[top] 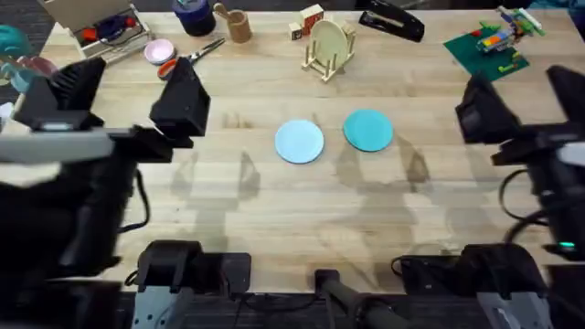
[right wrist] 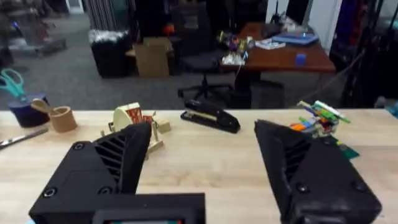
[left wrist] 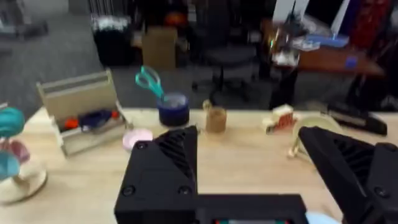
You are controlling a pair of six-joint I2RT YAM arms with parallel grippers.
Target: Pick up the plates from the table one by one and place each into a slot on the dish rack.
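- So, both plates are lying flat on the butcher-block table [top: 274,215], side by side near the middle: the pale blue plate [top: 299,142] on the left, the teal plate [top: 368,130] just to its right and a touch farther back. They're close but not touching.
- Behind them, near the far edge, sits the little wooden dish rack [top: 330,57], with a cream plate [top: 326,42] standing upright in one of its slots.
- The left gripper [top: 128,96] hangs over the left side of the table, well away from the plates. From the left wrist camera its black fingers [left wrist: 163,168] are spread wide apart with nothing between them.
- The right gripper [top: 521,100] is the same deal over on the right side: fingers [right wrist: 311,168] splayed wide, holding nothing.
- Other clutter along the back: a wooden tray of supplies [top: 99,26], a pink dish [top: 159,50], scissors [top: 208,48], a small wooden cup [top: 239,26], a black stapler [top: 391,20] and a toy brick build on a green base [top: 489,44].
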